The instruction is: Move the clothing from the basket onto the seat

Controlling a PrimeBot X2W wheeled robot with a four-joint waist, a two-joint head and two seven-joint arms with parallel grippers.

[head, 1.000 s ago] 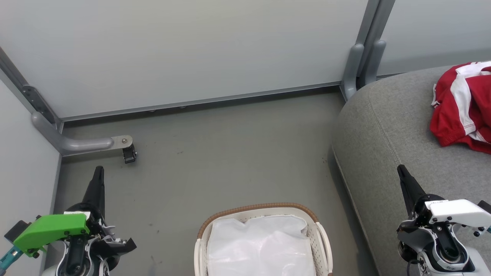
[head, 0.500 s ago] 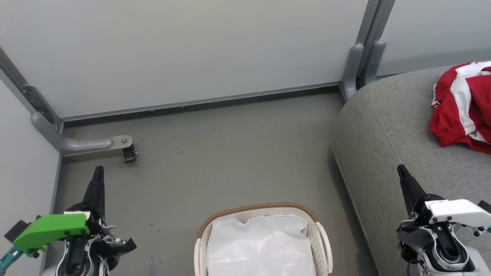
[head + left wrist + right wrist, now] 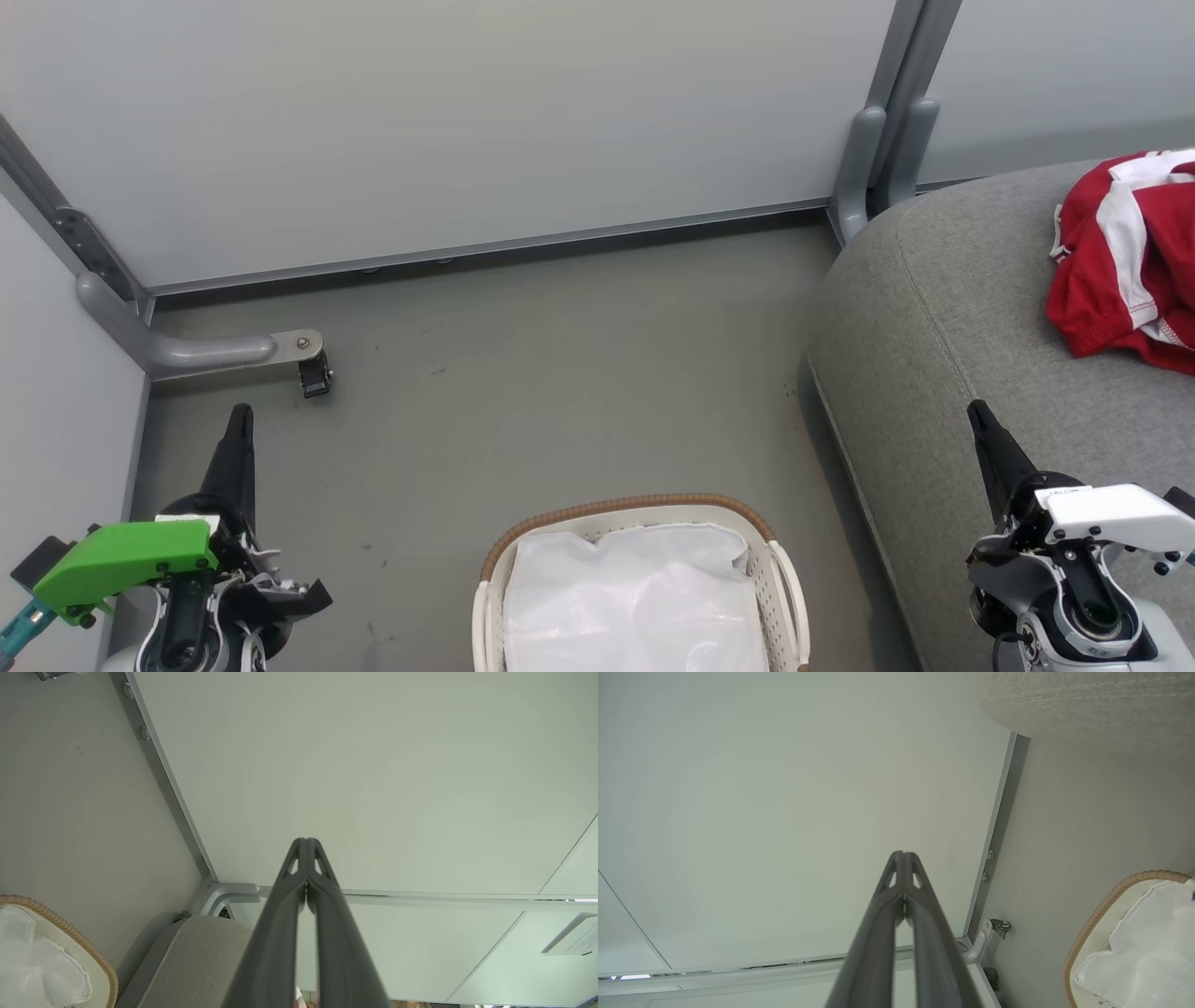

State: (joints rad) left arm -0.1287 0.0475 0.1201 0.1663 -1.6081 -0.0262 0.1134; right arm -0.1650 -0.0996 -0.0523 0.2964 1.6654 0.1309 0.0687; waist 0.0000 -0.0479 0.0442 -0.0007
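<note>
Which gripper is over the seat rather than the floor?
The right gripper, white-housed, reaches over the grey seat; the green-housed left gripper hangs over floor.

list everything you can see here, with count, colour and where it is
clothing: one heap, red with white stripes, on the seat, far right
basket: one, white with a brown rim, on the floor, bottom centre
liner: one, white, inside the basket
seat: one, grey, right side
caster bracket: one, grey metal with a black wheel, on the floor by the left wall
left pincer: one, dark, shut, lower left
right pincer: one, dark, shut, lower right
</note>
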